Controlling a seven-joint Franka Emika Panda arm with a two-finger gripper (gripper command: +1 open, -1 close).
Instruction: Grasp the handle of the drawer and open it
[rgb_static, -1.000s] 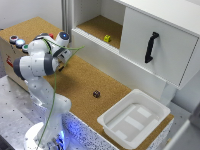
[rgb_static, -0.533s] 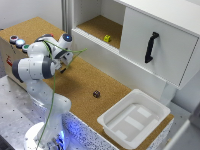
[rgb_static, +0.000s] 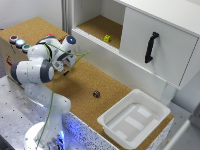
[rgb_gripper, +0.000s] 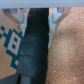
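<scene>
With its fingers closed on it, the gripper (rgb_static: 66, 71) holds the handle (rgb_static: 151, 47) of the drawer (rgb_static: 170, 55), so it should keep its grip and go on pulling the drawer open.

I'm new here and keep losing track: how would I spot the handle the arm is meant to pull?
Find the wooden box at the exterior view's left, beside the gripper. The handle is the black thing between the gripper's fingers.
</scene>
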